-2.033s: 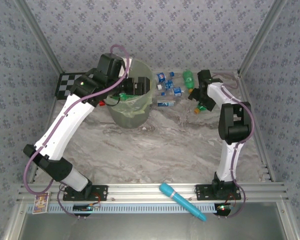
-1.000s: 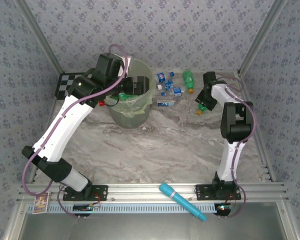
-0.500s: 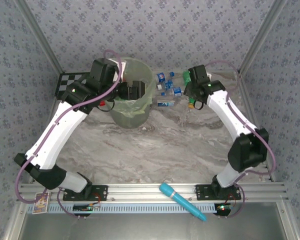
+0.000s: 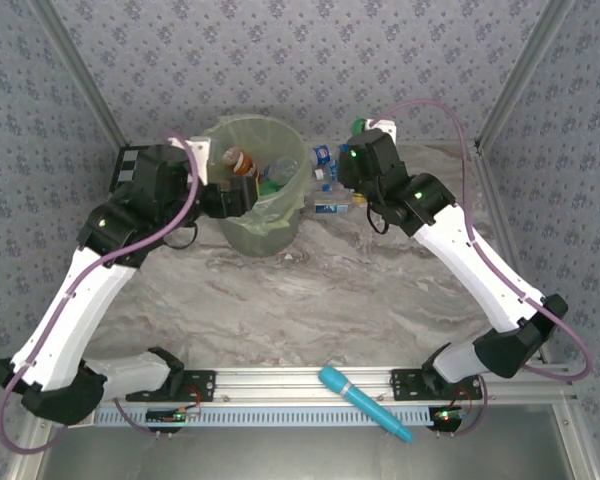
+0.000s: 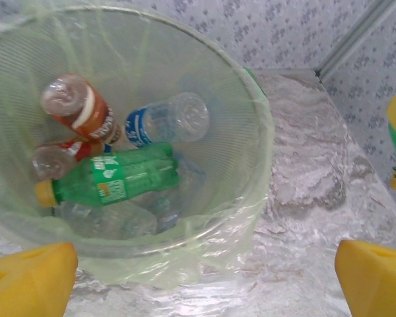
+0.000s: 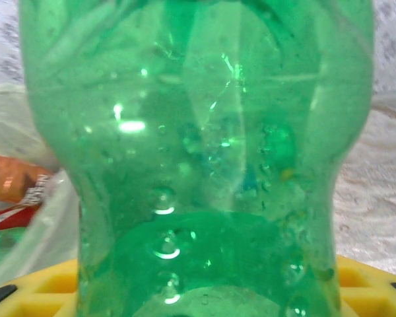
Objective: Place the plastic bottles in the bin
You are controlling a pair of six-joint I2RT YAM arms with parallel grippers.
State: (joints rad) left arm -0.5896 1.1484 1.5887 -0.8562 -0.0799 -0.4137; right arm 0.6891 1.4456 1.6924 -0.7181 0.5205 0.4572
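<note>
Along the bottom of the overhead view, the cyan stick (image 4: 365, 402) lies on the rail (image 4: 280, 380), out of my way. Above it the marbled table (image 4: 360, 290) is bare through the middle, so both arms have room to swing.

Further up, my left gripper (image 5: 201, 277) hangs at the left rim of the bin (image 4: 302, 165), its yellow fingers (image 5: 30, 281) spread wide with nothing between them. My right gripper (image 6: 204, 287) is clamped on a green bottle (image 6: 198, 132). The left wrist view has it at its right edge, hanging cap down, right of the bin and not yet over the mouth.

I judge this the carry step. Next I must bring the bottle left across the rim, above the liner (image 5: 204, 254), then let go over the bottles (image 5: 119, 181) already inside.

Loose bottles (image 4: 330, 207) lie just right of the bin under that path, so I would keep height. The left gripper crowds the left rim. Behind, the back wall (image 4: 380, 60) and corner post (image 4: 510, 90) close off the upper right.
</note>
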